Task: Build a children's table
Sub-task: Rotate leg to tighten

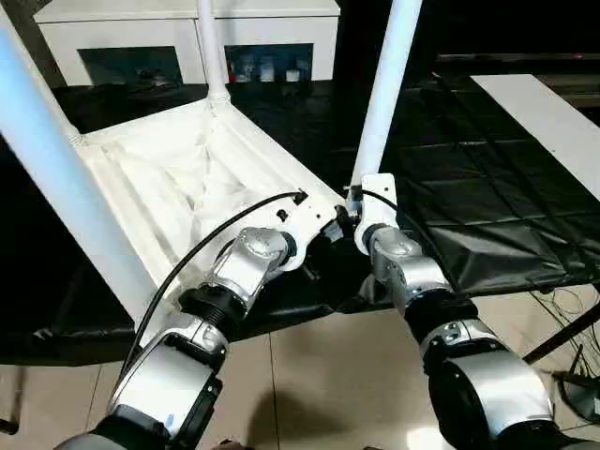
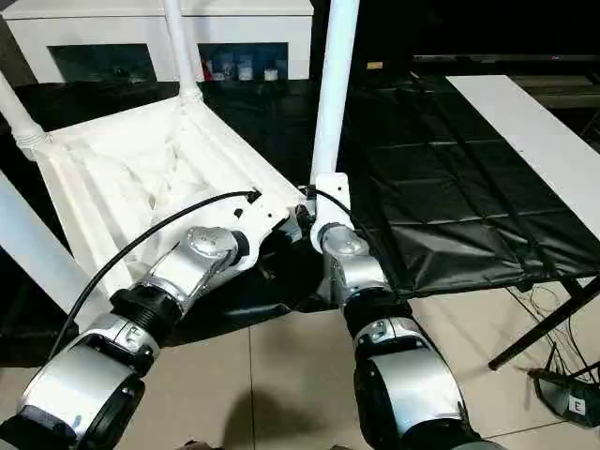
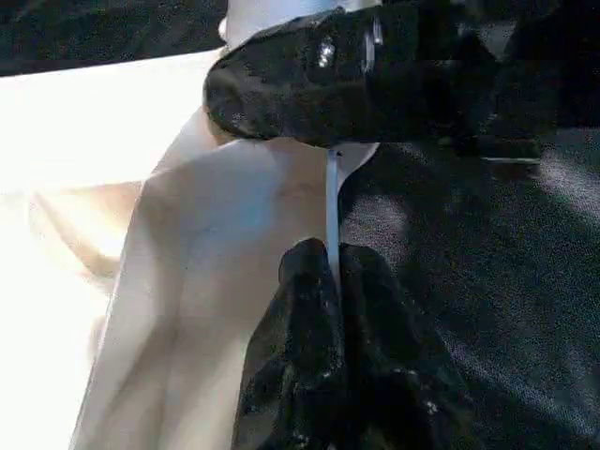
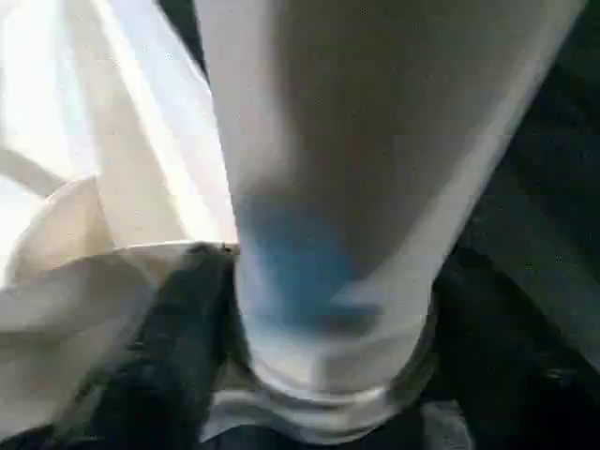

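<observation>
Black-covered table [image 1: 487, 206] spanning the scene, a white board [image 1: 553, 122] lying on its far right part. White cabinet [image 1: 187, 37] with glass doors standing beyond, at the far left. Tiled floor [image 1: 328, 375] along the near edge.

Upside down on the black cover, left of centre: white table top [image 1: 178, 197], ribbed underside facing up. Four white legs rising from its corners: near-left leg [image 1: 56, 178] large along the left edge of the head views, far-left leg [image 2: 17, 117], far-right leg [image 1: 212, 52], near-right leg [image 1: 384, 94] standing at the corner closest to the grippers.

Right gripper [image 2: 309, 217] at the base of the near-right leg, black fingers [image 4: 178, 347] set wide apart on either side of the leg just above its socket, wrapped round it. Firmness of the grip hard to judge from the right wrist view.

Left gripper [image 3: 333, 281] just left of it at the same corner, fingers [image 3: 309, 309] pinched together on the thin white rim of the table top.
</observation>
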Tool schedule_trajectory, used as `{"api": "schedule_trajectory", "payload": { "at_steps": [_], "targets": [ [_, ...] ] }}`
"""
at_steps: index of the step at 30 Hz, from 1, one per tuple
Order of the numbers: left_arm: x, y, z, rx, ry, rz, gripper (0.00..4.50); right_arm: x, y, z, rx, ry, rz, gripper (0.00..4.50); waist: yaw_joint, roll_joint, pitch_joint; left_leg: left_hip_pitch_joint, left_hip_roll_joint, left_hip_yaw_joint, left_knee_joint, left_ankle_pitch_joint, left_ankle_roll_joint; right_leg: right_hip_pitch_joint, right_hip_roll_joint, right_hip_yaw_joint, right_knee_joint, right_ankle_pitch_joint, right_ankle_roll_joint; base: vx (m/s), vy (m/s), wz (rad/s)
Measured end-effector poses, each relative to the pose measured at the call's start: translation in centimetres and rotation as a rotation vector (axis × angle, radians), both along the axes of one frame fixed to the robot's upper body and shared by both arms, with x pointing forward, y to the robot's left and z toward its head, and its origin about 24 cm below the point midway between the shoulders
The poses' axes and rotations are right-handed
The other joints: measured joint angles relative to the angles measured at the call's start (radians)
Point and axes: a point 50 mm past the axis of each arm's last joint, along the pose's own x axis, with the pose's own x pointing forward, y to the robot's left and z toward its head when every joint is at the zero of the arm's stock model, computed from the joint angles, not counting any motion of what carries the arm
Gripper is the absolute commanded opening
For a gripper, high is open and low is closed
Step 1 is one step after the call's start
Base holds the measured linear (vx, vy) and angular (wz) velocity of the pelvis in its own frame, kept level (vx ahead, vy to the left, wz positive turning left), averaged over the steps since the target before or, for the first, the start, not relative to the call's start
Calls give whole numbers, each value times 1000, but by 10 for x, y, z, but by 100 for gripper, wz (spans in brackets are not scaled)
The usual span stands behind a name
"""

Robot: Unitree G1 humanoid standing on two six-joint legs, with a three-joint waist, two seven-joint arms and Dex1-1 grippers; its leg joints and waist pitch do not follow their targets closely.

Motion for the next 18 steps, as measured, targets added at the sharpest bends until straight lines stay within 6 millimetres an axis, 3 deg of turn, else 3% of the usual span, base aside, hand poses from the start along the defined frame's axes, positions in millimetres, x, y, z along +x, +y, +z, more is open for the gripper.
{"api": "schedule_trajectory", "payload": {
  "at_steps": [3, 8, 12, 18],
  "targets": [
    [0, 6, 0, 0, 1, -15, 0, 0, -3, 2, 25, -12, 68, 391, -4, -1, 0, 1, 0, 0, 0, -2, -4, 0, 0, 0, 1, 0, 0, 0, 0, 0],
    [-6, 28, -1, -6, 13, -110, 0, -6, -18, 8, -16, -70, 343, 391, 5, 0, 0, 1, 1, -1, -1, -2, -4, 0, 0, -2, 1, 0, 0, 0, 0, 0],
    [-24, 46, -2, -31, 57, -285, 0, -19, -42, 12, -86, -109, 592, 391, 26, 1, -1, 1, 1, -1, 0, -1, -2, 1, 0, -2, 1, 0, 0, 0, 0, 0],
    [-41, 55, -3, -50, 133, -436, 0, -38, -51, 12, -109, -73, 869, 391, 43, 5, 1, 1, 1, 3, 1, -3, -5, 1, -3, -2, 2, 0, 0, 0, 0, 0]
  ]
}}
